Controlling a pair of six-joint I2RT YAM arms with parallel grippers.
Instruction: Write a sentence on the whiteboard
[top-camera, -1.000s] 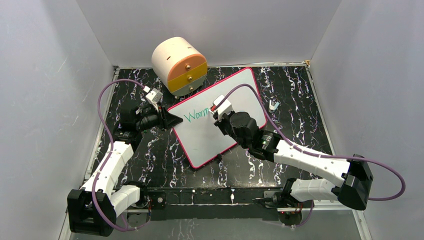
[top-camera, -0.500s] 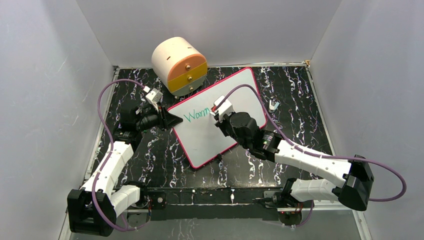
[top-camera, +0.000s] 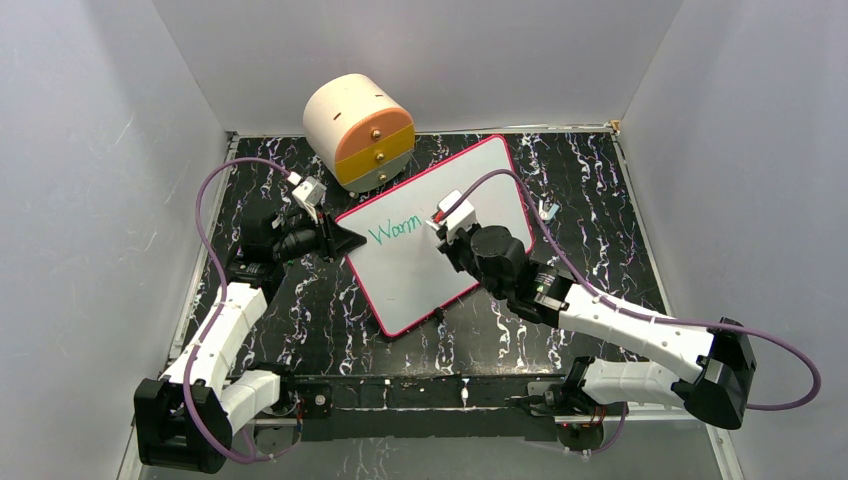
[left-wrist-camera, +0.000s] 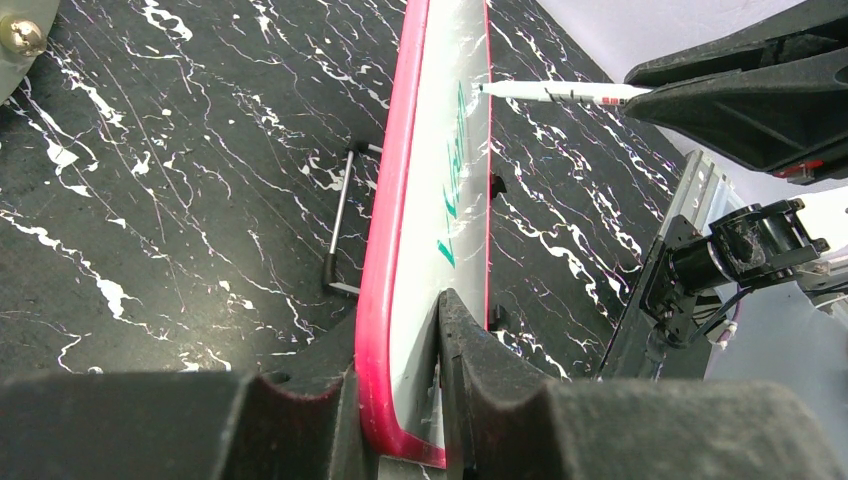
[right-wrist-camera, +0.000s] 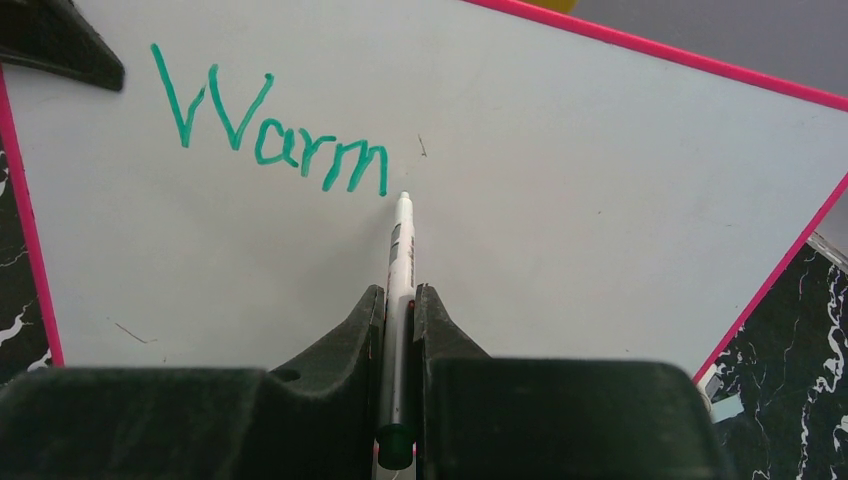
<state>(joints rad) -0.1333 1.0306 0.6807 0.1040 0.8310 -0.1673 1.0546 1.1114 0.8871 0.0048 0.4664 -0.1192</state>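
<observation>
green sentence (right-wrist-camera: 270, 125) reads "warm"; right gripper (right-wrist-camera: 400, 294) pinches marker (right-wrist-camera: 402, 235) beside it.

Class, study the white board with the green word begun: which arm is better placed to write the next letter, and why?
Right. The right fingers hold the white marker pen, its tip beyond the green word "Warm". The left fingers clamp the pink-rimmed white board by its edge, steadying it.
</observation>
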